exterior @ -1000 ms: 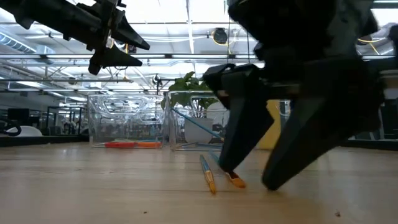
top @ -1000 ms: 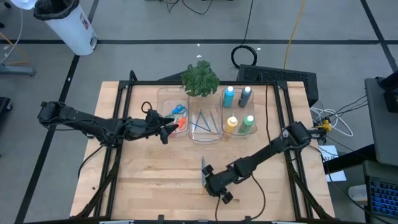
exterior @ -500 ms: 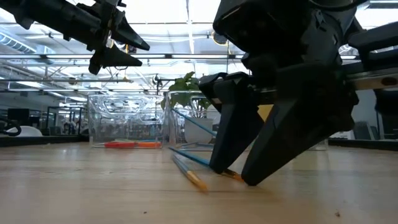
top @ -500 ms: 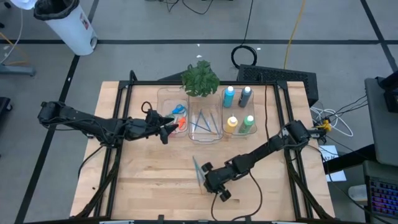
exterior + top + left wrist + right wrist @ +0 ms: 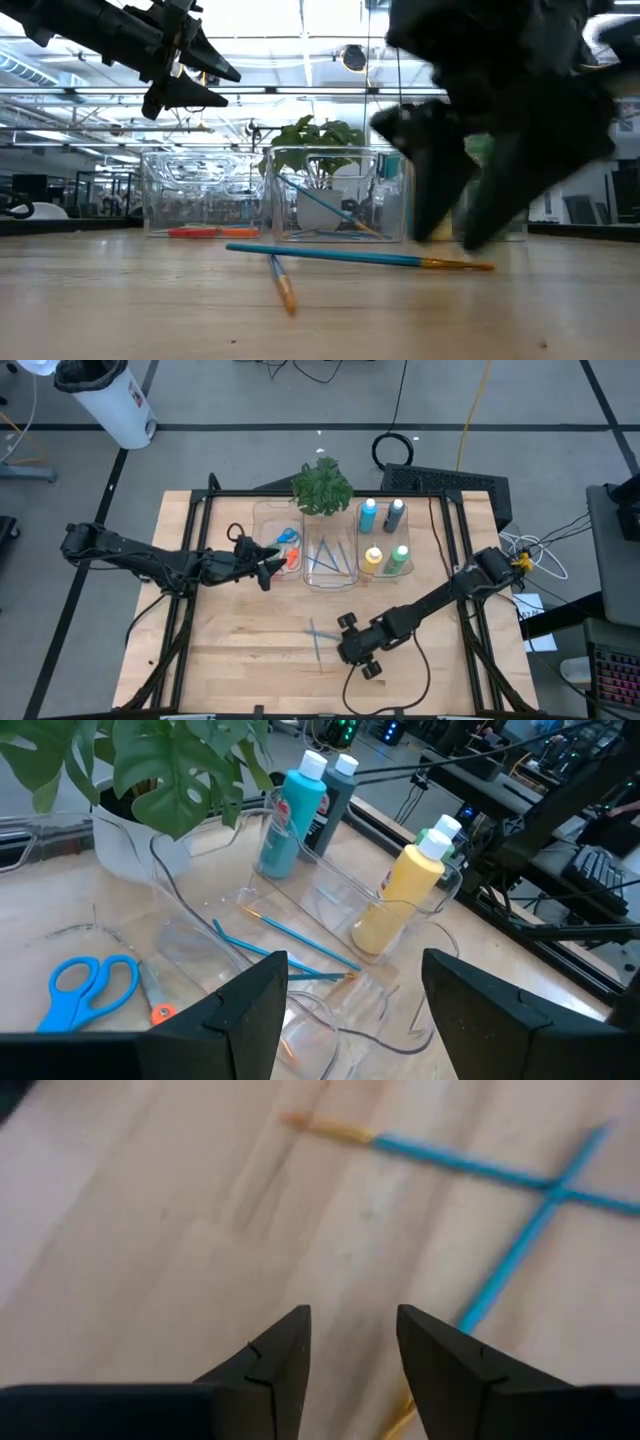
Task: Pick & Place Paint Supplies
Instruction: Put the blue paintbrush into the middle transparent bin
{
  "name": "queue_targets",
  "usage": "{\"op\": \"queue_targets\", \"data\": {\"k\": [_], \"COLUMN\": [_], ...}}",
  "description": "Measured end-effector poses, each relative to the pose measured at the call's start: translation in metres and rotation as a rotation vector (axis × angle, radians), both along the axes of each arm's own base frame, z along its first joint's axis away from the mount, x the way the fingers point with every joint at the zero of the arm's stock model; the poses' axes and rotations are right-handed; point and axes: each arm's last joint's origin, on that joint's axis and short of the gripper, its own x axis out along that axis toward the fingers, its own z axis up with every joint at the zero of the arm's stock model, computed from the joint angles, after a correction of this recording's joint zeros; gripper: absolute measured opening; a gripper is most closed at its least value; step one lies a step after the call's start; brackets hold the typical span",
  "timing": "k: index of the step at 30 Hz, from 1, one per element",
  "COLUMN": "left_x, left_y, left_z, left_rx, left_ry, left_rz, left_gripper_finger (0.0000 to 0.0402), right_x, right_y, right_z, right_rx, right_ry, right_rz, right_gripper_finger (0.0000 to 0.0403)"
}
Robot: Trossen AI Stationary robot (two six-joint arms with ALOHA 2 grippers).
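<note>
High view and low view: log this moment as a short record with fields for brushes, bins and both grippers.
loose brushes: two thin blue brushes with orange tips, crossed flat on the wooden table
middle clear plastic bin: holds more blue brushes
left clear bin: blue-handled scissors
right clear bin: four paint bottles
right gripper: open, empty, low beside the crossed brushes
left gripper: open, empty, raised over the left bin's near edge
</note>
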Motion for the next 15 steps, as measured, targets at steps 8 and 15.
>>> {"op": "queue_targets", "data": {"k": [8,15], "left_x": [0.000,0.000], "left_y": [0.000,0.000], "left_z": [0.000,0.000], "left_rx": [0.001,-0.001], "left_ry": [0.001,-0.001], "left_rz": [0.001,0.002], "left_gripper_finger": [0.0239,0.0239], "right_x": [-0.012,-0.026], "right_y": [-0.008,-0.015], "right_z": [0.017,-0.008], "right_rx": [-0.058,0.002], "right_ry": [-0.019,0.036], "right_rz": [-0.227,-0.347], "right_gripper_finger": [0.0141,0.0141]}}
